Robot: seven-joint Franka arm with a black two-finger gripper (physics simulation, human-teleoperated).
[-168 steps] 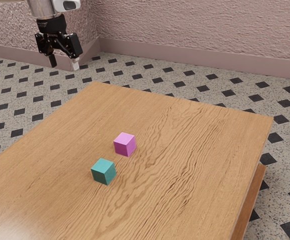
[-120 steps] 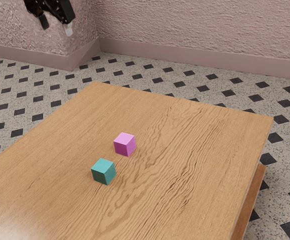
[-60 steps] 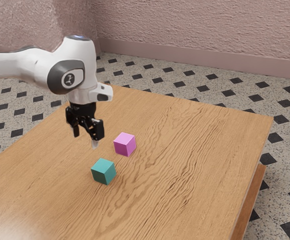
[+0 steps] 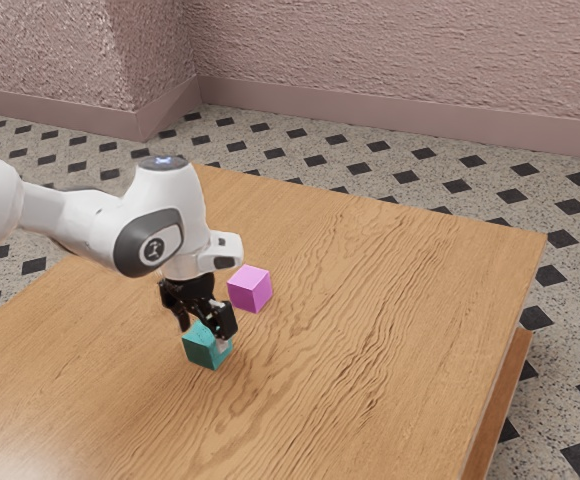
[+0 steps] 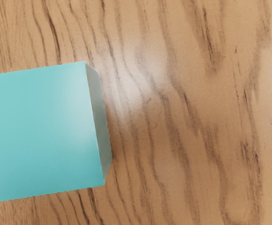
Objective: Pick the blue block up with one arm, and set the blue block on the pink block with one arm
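Room: a floor [image 4: 390, 150] of speckled light tile with black diamond insets, and rough pink plastered walls [image 4: 420, 45] with a plain pink baseboard [image 4: 390, 112] along their foot. A rectangular wooden table [image 4: 390, 300] with a strongly figured oak-coloured grain stands in the foreground. Its far corner points toward the walls, and a darker edge shows on the exterior view's right.

Task items: the blue block [image 4: 203, 353], a small cube of turquoise-blue colour, rests flat on the table top, toward the exterior view's left of the table's middle. The pink block [image 4: 249, 288], a small magenta-pink cube of like size, sits on the table near it, further back and slightly toward the exterior view's right. The two cubes are apart, with bare wood between them.

Arm: the white jointed robot arm [image 4: 120, 225] enters from the exterior view's left and bends down over the table. Its black two-finger gripper [image 4: 208, 328] points downward directly over the blue block and covers the cube's upper part. The fingers stand spread, one to either side of the cube's top. Contact with its sides cannot be confirmed.

Wrist view: the blue block [image 5: 40, 133] shows its top face and one narrow shaded side, lying square on the wood grain of the table [image 5: 197, 117] just under the hand.
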